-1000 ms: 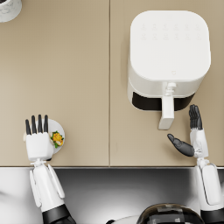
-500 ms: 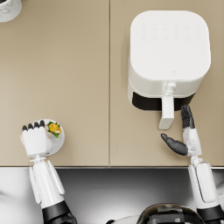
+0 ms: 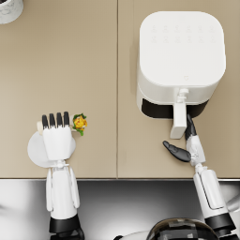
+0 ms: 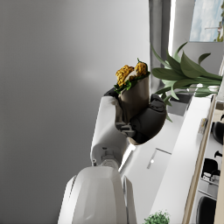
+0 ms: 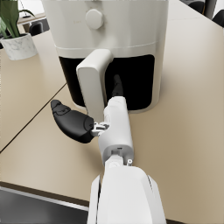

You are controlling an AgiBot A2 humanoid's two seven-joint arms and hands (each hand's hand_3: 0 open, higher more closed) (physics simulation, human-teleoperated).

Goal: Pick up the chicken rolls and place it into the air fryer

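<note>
1. Near the tabletop's (image 3: 93, 70) front edge, the left hand (image 3: 57, 140) grips the chicken rolls (image 3: 78, 123), its dark fingers (image 3: 55, 120) curled around the wrap.
2. From the head view, the roll's yellow and green filling shows just beside those fingers, on the side facing the air fryer (image 3: 180, 58).
3. Under the left hand lies a white plate (image 3: 35, 151), partly hidden by the palm.
4. From the left wrist view, the left hand (image 4: 133, 116) holds the chicken rolls (image 4: 132, 87) upright, the brown wrap enclosed by the fingers (image 4: 151, 120) and the filling standing clear above them.
5. Across the tabletop, the right hand (image 3: 186, 144) is open and holds nothing, with its thumb spread wide.
6. Its fingers (image 3: 190, 126) reach up alongside the air fryer's white handle (image 3: 178, 119); whether they touch it cannot be told.
7. From the right wrist view, the right hand (image 5: 94, 118) sits at the handle (image 5: 94, 81), with the fryer's dark front (image 5: 131, 81) behind.
8. Well beyond the left fingers, a white pot (image 3: 9, 9) stands at the tabletop's far corner.
</note>
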